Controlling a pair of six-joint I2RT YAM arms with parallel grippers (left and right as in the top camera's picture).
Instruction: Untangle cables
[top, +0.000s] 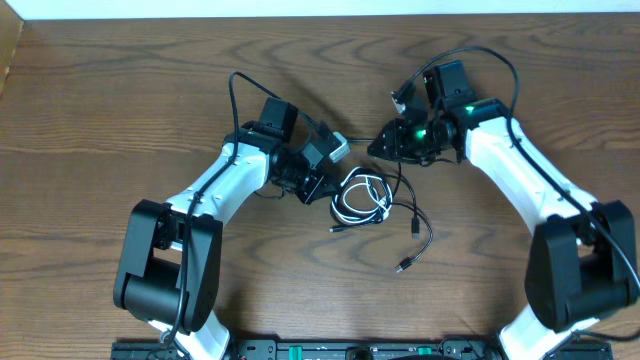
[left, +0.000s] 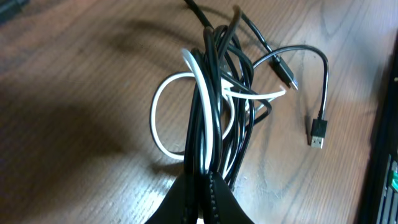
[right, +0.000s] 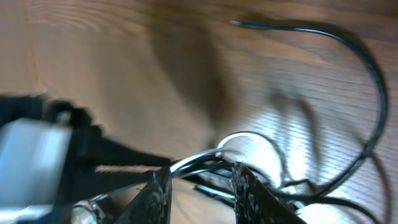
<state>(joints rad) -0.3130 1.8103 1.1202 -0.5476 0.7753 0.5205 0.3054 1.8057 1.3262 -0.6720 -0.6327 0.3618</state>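
The cables lie tangled at the table's middle: white loops (top: 350, 207) and a black cord trailing to a plug (top: 403, 266). My left gripper (top: 333, 178) is shut on the bundle. In the left wrist view the black strands (left: 214, 93) and the white cable (left: 155, 118) run together into its closed jaws (left: 202, 183). Two black plugs (left: 318, 134) lie loose to the right. My right gripper (top: 385, 143) hovers over the bundle's far side, and its jaws (right: 199, 180) stand open. Cable strands (right: 205, 158) cross just past its tips, with nothing clamped.
The left arm's gripper body (right: 37, 155) fills the left of the right wrist view, close to my right fingers (right: 255, 193). A black cable arc (right: 367, 81) curves over bare wood. The robot's base rail (top: 330, 350) runs along the near table edge.
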